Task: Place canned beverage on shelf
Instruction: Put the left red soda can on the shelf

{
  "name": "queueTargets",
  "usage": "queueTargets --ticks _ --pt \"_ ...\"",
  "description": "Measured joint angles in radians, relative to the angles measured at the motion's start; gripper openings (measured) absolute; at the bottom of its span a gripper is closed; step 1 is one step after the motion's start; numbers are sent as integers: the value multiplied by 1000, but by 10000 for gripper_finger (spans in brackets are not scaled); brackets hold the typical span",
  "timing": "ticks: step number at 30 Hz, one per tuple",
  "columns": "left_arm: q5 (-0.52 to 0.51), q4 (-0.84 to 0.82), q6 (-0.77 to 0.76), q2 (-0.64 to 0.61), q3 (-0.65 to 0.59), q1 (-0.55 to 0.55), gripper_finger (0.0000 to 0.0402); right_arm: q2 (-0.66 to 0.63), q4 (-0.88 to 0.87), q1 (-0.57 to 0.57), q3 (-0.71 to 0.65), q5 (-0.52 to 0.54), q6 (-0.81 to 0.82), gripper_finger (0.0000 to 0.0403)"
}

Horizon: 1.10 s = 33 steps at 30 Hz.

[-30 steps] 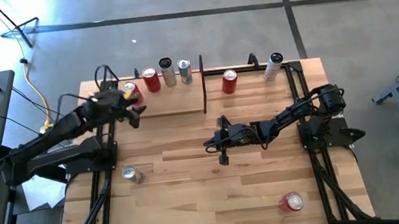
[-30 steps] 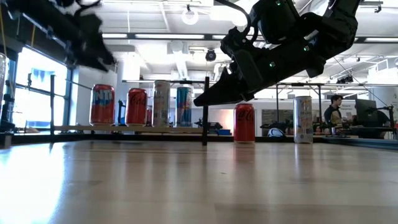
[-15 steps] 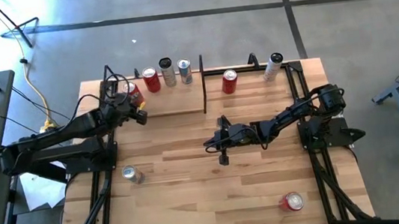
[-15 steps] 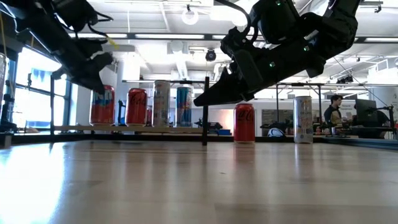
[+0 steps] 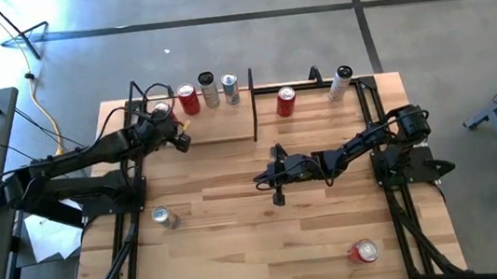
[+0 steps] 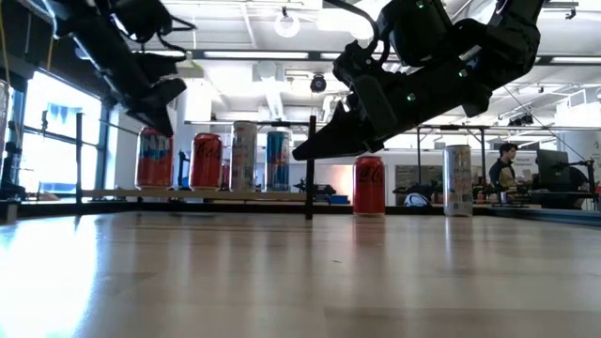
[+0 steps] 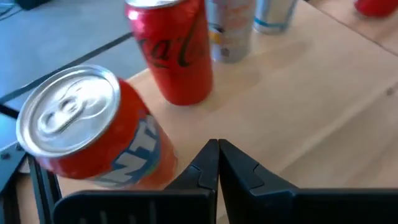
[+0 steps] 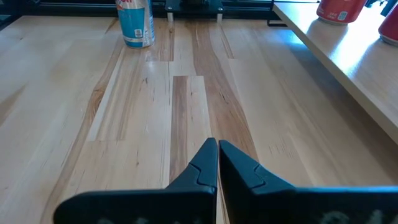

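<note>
The shelf (image 5: 219,124) is a pale wood platform at the table's far left, with an upright end panel (image 5: 253,106). Standing upright on it are an orange canned beverage (image 5: 163,112) (image 7: 93,134), a red can (image 5: 189,99) (image 7: 177,50), a silver can (image 5: 208,90) and a blue-and-silver can (image 5: 231,89). My left gripper (image 5: 184,143) (image 7: 217,149) is shut and empty above the shelf's near edge, just beside the orange can. My right gripper (image 5: 259,179) (image 8: 217,146) hangs shut and empty over the table's middle, pointing toward the left.
Beyond the end panel a red can (image 5: 287,102) and a white can (image 5: 342,83) stand at the table's far edge. A silver can (image 5: 163,217) (image 8: 135,22) stands at the near left, a red can (image 5: 365,251) at the near right. Black frame rails run along both table sides.
My left gripper has shut its fingers and sunk a little beside the orange can, tipping further down. The orange can stays upright on the shelf. My right arm has kept still.
</note>
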Motion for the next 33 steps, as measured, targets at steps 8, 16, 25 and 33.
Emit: queueTargets --ticks 8,16,25,33 --pt "58 -387 61 127 201 0 0 0 0 0 0 0 0 0" --pt "-34 -535 -26 292 270 23 0 0 0 0 0 0 3 0" --pt "-110 -458 2 437 270 101 0 0 0 0 0 0 0 0" --pt "-109 -302 127 455 269 207 0 0 0 0 0 0 0 0"
